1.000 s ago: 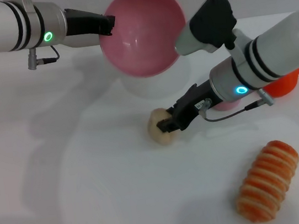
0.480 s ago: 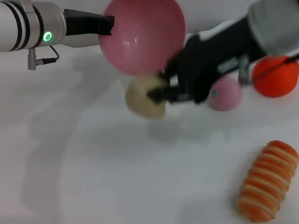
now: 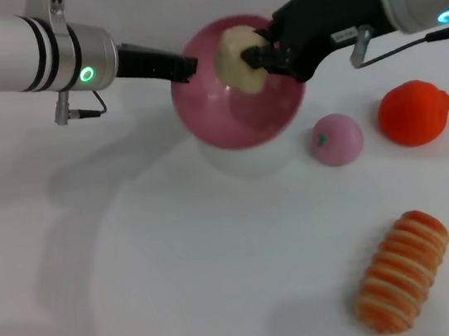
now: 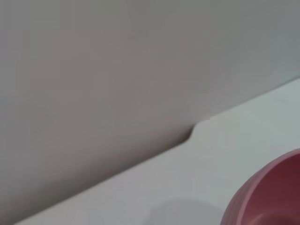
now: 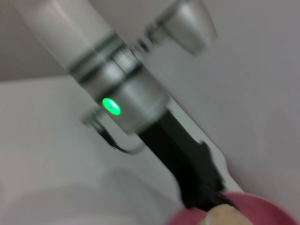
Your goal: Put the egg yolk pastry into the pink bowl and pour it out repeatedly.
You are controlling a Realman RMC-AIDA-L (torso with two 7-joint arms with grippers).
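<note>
My left gripper (image 3: 184, 66) is shut on the rim of the pink bowl (image 3: 233, 112) and holds it in the air, its opening tilted toward the camera. My right gripper (image 3: 255, 55) is shut on the egg yolk pastry (image 3: 237, 59), a pale beige bun, and holds it at the bowl's upper rim, over the opening. The bowl's edge shows in the left wrist view (image 4: 267, 197). The right wrist view shows the left arm (image 5: 122, 105), the bowl's rim (image 5: 262, 206) and the top of the pastry (image 5: 225, 216).
A small pink ball with a green mark (image 3: 337, 138), an orange-red fruit (image 3: 414, 112) and a long orange-striped bread roll (image 3: 400, 271) lie on the white table (image 3: 139, 272) to the right. A faint round shadow lies under the bowl.
My right gripper lifted the pastry off the table and carried it up to the bowl's rim. The left gripper shifted the bowl slightly right and down.
</note>
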